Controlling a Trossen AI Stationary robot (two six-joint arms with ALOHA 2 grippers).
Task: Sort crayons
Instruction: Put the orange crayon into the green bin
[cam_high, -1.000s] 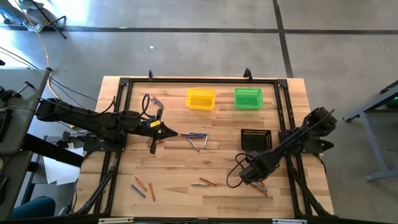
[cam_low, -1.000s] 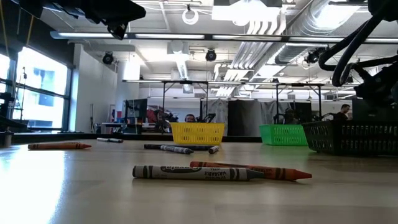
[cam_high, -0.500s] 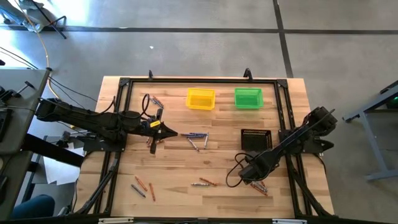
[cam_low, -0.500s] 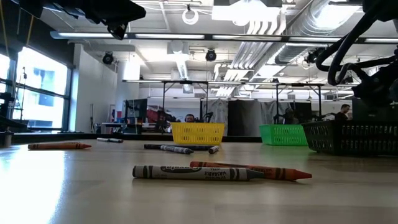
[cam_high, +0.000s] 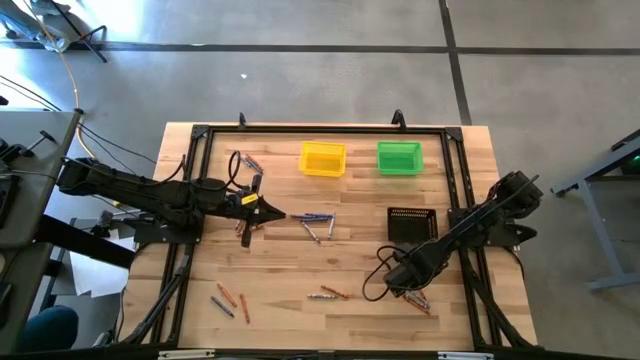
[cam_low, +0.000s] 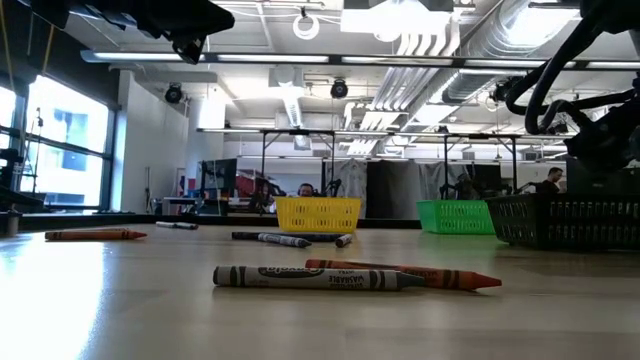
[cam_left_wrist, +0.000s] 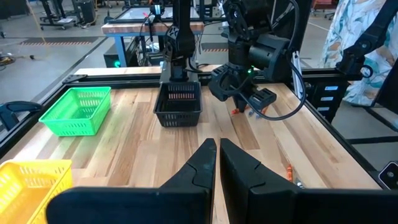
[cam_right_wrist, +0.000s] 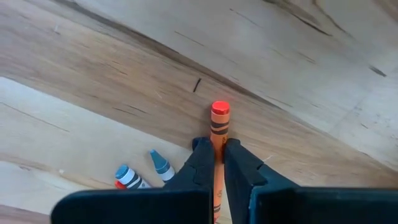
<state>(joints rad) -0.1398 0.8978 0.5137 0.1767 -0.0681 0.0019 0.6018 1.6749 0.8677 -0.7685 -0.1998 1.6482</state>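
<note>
Right wrist view shows the right gripper (cam_right_wrist: 215, 163) clamped on an orange crayon (cam_right_wrist: 218, 127), whose flat end sticks out past the fingertips just above the wooden table (cam_right_wrist: 298, 81); two blue crayons (cam_right_wrist: 147, 172) lie on the wood beside the fingers. In the high view this gripper (cam_high: 406, 287) sits low just in front of the black ribbed tray (cam_high: 413, 224), over a small cluster of crayons. More crayons (cam_high: 316, 223) lie left of the tray. The left gripper (cam_high: 268, 212) hovers farther left of the tray, fingers pressed together and empty. The yellow bin (cam_high: 322, 158) and green bin (cam_high: 399, 157) stand behind the tray.
</note>
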